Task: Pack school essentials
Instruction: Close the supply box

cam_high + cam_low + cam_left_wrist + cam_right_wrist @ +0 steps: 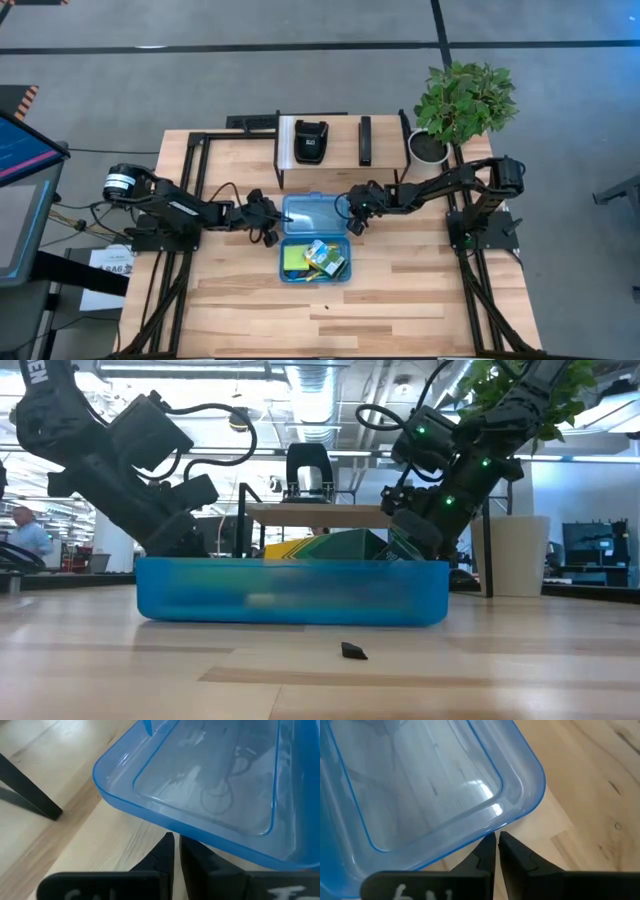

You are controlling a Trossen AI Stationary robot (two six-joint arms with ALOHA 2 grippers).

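The translucent blue hinged case [314,236] lies open. Its lid [313,212] is the far half; the near half [290,592] holds the yellow-green crayon box [327,259] and the green sticky-note pad [293,258]. Other stationery in it is too small to tell apart. My left gripper [270,226] is shut at the lid's left side, its tips [173,840] tucked below the lid's rim. My right gripper [352,213] is slightly open at the lid's right side, by a corner [496,838]. My left gripper has its shut fingertips [169,845] under the lid's overhanging rim [165,822] on the left side, coming low from the table's left. The rim hides the very tips. My right gripper has its slightly open fingertips [490,845] against the lid's rounded corner rim [512,815] on the right side, coming low from the table's right.
Behind the case stands a dark metal rack with a black device [310,141] and a dark bar [365,140]. A potted plant [460,100] is at the far right. A small black piece [353,651] lies on the wood near the case. Bare wood lies toward the near edge.
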